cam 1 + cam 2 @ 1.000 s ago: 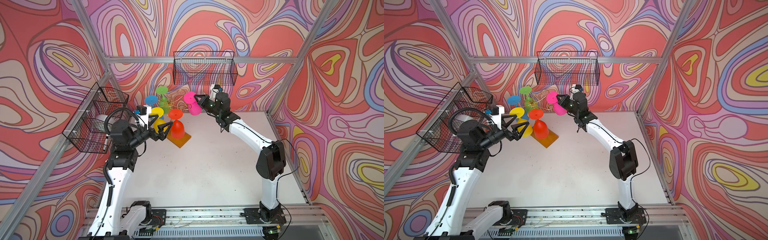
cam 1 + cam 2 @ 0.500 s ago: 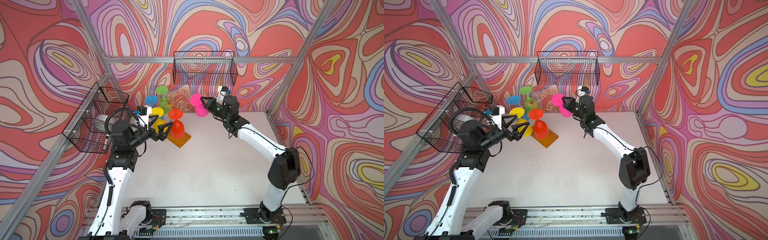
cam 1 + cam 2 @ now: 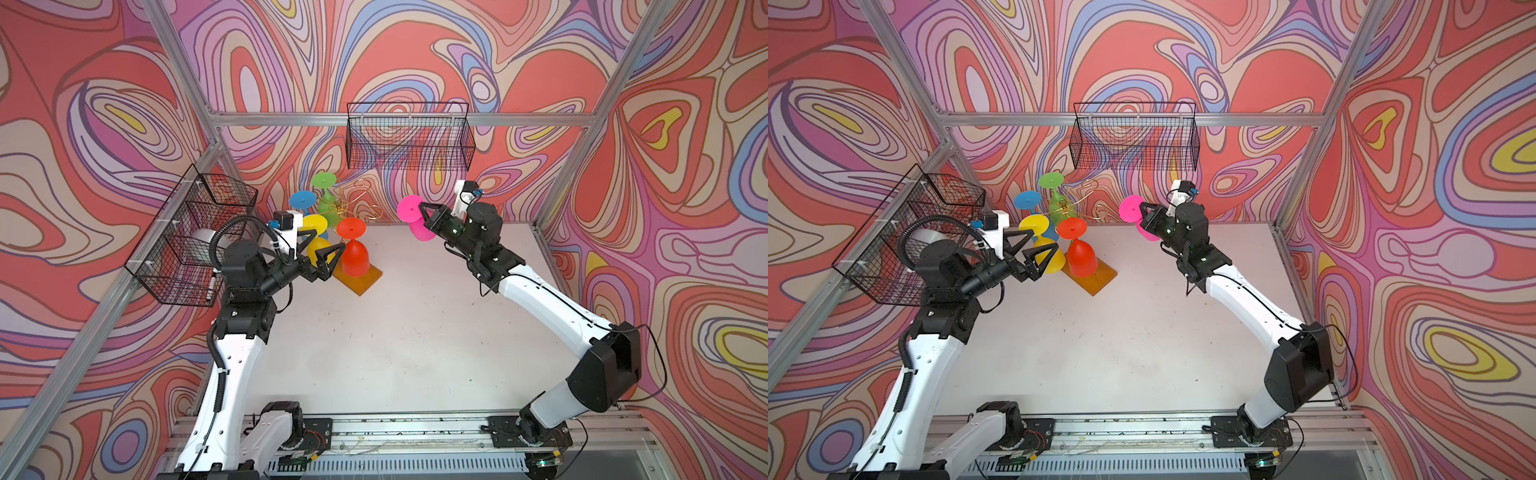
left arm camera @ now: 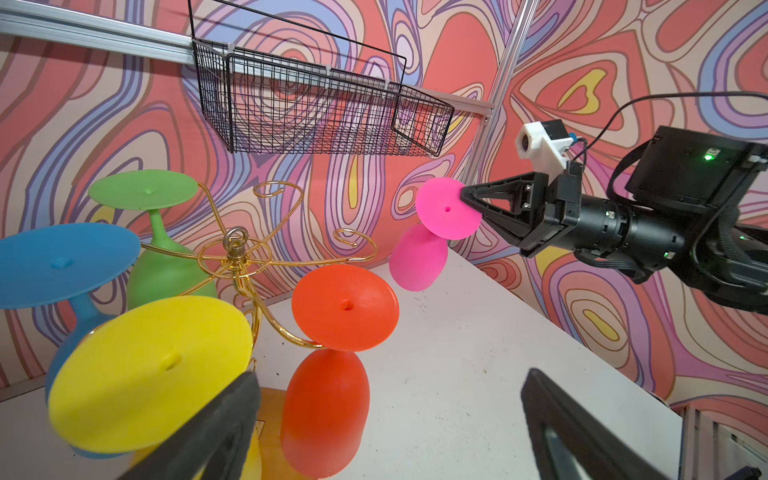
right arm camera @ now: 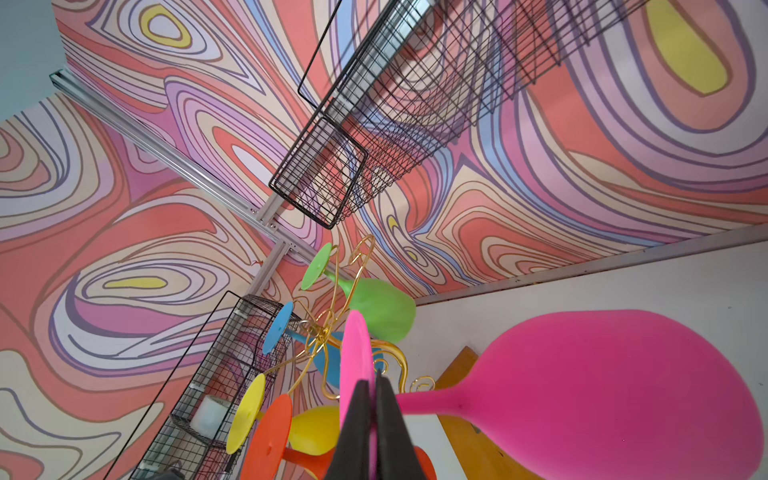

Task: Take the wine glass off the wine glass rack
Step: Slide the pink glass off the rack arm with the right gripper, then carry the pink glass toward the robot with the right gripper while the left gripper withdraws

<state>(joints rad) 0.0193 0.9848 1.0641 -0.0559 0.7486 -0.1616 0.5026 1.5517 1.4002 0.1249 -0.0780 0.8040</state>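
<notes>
Behind my left gripper (image 4: 390,378) I mostly lose the yellow glass (image 4: 149,374) bowl — past the right gripper (image 5: 374,382) the pink glass (image 5: 602,395) runs off-frame.

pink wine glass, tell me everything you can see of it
The pink wine glass looks like opaque matte plastic: a round flat foot, a short stem and an oval bowl. It is held upside down and tilted, foot uppermost, clear of the gold rack, touched only by the right gripper, shut on the foot's rim.

Both arms reach forward, left end effector (image 3: 331,239) spread wide, right end effector (image 3: 420,204) pinched closed.
</notes>
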